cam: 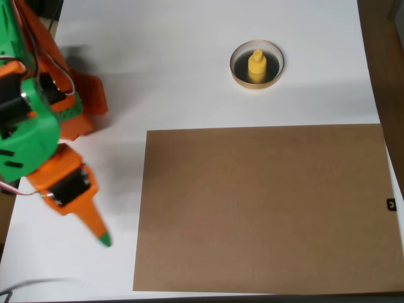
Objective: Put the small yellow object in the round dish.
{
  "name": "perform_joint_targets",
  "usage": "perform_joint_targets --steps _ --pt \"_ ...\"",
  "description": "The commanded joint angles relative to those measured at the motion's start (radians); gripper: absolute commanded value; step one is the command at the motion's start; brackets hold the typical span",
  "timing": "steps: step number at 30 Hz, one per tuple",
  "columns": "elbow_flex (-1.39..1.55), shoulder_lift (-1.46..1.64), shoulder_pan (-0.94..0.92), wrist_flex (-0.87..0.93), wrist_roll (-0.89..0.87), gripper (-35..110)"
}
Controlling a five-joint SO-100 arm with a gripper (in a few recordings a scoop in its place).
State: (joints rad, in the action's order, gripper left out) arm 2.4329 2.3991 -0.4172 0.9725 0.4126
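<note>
The small yellow object (256,65) stands upright inside the round dish (238,74), a shallow dish with a tan rim and dark inside, at the upper right of the white table in the overhead view. My gripper (101,236) is far away at the lower left, an orange finger ending in a green tip, pointing down and to the right. Only one pointed tip shows, with no gap visible and nothing in it. The green and orange arm (28,136) runs along the left edge.
A large brown cardboard sheet (265,208) lies flat over the lower right of the white table (177,69). The table's right edge runs near the dish side, with dark floor beyond. A small black item (391,204) sits at the right edge.
</note>
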Motion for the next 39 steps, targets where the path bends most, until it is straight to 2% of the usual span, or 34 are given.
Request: perform_joint_targets --steps 1,6,12,20,26,39 --pt "0.038 0.123 -0.104 -0.049 -0.049 20" --pt "0.161 0.282 -0.167 -0.078 -0.069 21" --pt "0.296 0.472 -0.233 -0.086 -0.176 24" --pt "0.391 0.548 -0.207 -0.052 -0.190 23" --pt "0.492 0.871 -0.112 0.129 -0.190 23" --pt "0.515 0.877 -0.144 0.103 -0.227 5"
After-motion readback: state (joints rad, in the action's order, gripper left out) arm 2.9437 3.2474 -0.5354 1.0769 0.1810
